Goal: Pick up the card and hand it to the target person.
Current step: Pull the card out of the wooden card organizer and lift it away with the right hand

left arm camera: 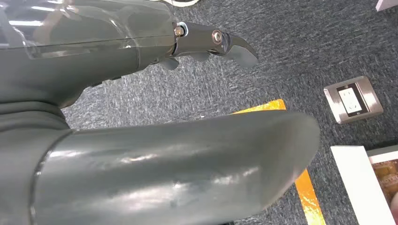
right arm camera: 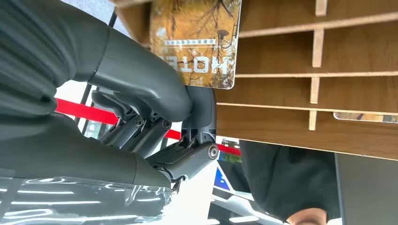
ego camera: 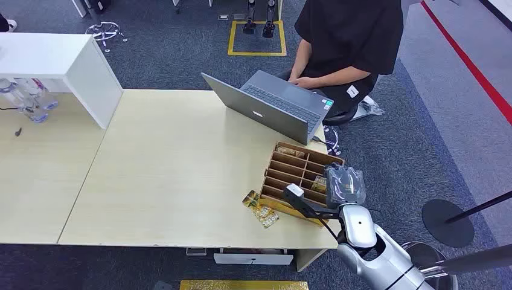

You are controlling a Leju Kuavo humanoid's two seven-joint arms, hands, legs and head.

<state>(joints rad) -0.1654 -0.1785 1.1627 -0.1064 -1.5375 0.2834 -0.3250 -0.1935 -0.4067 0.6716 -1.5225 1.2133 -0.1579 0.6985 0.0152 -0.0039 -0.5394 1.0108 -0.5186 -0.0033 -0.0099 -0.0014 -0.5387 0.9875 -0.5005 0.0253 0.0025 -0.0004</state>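
We see our right hand [ego camera: 344, 187] over the near right end of the brown wooden slotted organiser box [ego camera: 284, 158], which sits at the right edge of the pale wooden table [ego camera: 169, 175]. In the right wrist view the yellow-brown printed hotel card [right arm camera: 199, 42] is over the slots, and the thick grey thumb [right arm camera: 155, 89] lies against its lower corner with the darker fingers [right arm camera: 141, 129] curled just behind it. We judge the card is being pinched there, though the contact itself is partly hidden. The card's long axis runs across the long dividers, and its free end points away from our hand. Our right hand is much the nearer one; our left hand [left arm camera: 211, 44] hangs over the grey carpet with its fingers apart, holding nothing. More cards [ego camera: 261, 209] lie loose on the table just beside the box. The person in a black shirt [ego camera: 350, 42] sits at the grey laptop [ego camera: 272, 106] beyond the box, so the hand-over would go forward.
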